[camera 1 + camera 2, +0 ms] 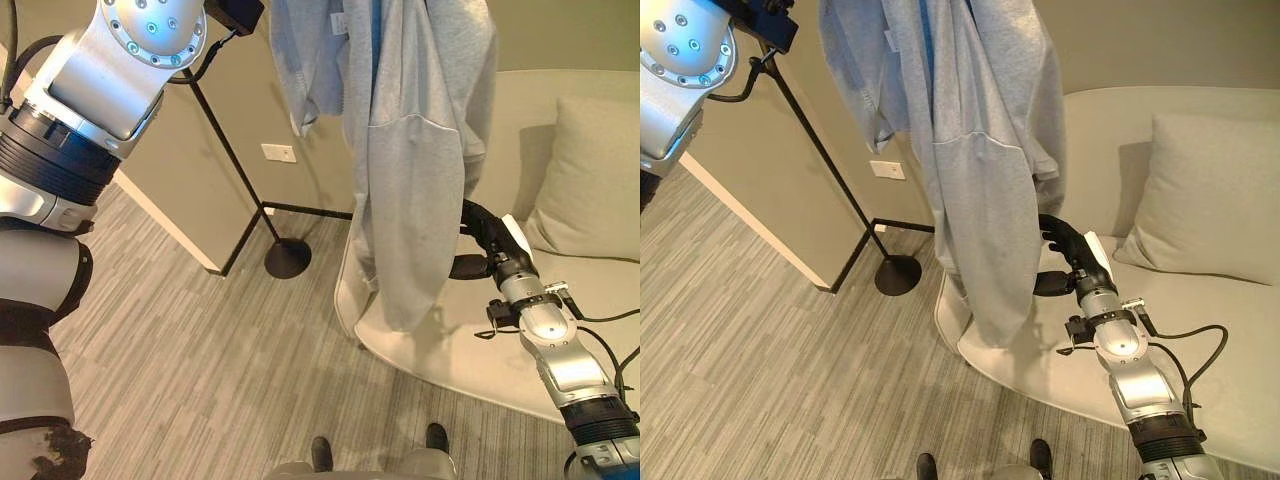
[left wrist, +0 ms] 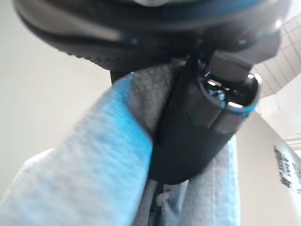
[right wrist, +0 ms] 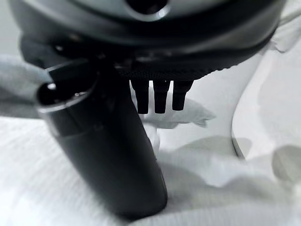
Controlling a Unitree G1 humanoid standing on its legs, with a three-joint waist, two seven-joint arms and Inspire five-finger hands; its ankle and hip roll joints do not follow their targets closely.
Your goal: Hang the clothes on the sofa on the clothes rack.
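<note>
Grey hoodie [image 1: 415, 170] pinched between left hand [image 2: 197, 136] thumb and fingers; right hand [image 1: 1072, 262], fingers extended, touches its edge.

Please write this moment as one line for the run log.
garment: grey hoodie hanging raised before sofa | left hand: shut on hoodie | right hand: open, beside hoodie's lower edge | rack: bare pole beside hoodie

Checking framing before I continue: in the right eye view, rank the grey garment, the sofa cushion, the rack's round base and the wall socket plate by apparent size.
1. grey garment
2. sofa cushion
3. rack's round base
4. wall socket plate

The garment hangs nearer the camera, which enlarges it.
</note>
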